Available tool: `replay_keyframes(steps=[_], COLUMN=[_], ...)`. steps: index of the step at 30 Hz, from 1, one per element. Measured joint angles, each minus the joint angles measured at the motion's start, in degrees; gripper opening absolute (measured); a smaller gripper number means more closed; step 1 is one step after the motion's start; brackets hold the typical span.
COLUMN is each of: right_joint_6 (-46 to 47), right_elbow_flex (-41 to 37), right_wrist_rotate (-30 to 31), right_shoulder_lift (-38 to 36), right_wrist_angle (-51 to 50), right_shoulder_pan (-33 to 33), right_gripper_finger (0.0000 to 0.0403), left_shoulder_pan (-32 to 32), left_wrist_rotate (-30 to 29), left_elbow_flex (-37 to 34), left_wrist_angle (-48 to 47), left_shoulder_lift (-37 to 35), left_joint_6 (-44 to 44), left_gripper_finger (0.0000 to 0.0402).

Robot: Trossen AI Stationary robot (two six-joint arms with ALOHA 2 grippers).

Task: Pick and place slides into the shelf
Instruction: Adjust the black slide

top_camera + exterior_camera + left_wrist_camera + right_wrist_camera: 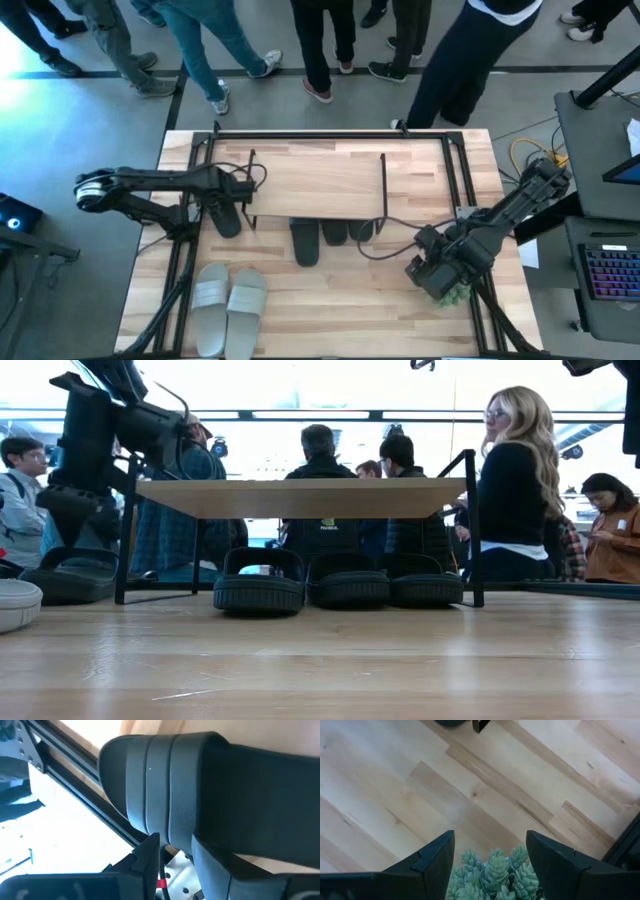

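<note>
The left hand (232, 200) hovers over a black slide (224, 215) at the shelf's (320, 180) left leg; it looks light, rubbery, best gripped by the strap. Three black slides (345, 582) sit underneath, two pale slides (228, 297) wait on the desk (350, 300). The right hand (490, 855) hangs spread over a small succulent (492, 875).

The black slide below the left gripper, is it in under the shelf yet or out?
Out. The black slide below the left gripper sits beside the light-wood shelf's left legs, while three others are lined up beneath the board.
</note>
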Motion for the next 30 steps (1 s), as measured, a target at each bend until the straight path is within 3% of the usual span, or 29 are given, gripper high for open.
replay_keyframes(steps=[10, 17, 30], right_joint_6=[6.6, 8.1, 7.7], right_elbow_flex=[0.0, 0.0, 0.0], right_wrist_rotate=[-1.5, -2.2, -2.3], right_shoulder_lift=[-1.1, -1.1, -1.1], right_wrist_angle=[-0.1, -0.1, -0.6], right_shoulder_pan=[-0.2, -0.4, -0.4], right_gripper_finger=[0.0238, 0.0238, 0.0238], left_shoulder_pan=[-0.4, -1.8, -5.2], left_wrist_rotate=[-0.6, 2.8, -1.0], left_elbow_flex=[1.2, 0.5, -0.3], left_wrist_angle=[-0.5, -1.2, -1.0], left_shoulder_lift=[-1.6, -4.8, 3.1], left_joint_6=[-3.8, -4.5, -7.7], left_gripper_finger=[0.0100, 0.0100, 0.0100])
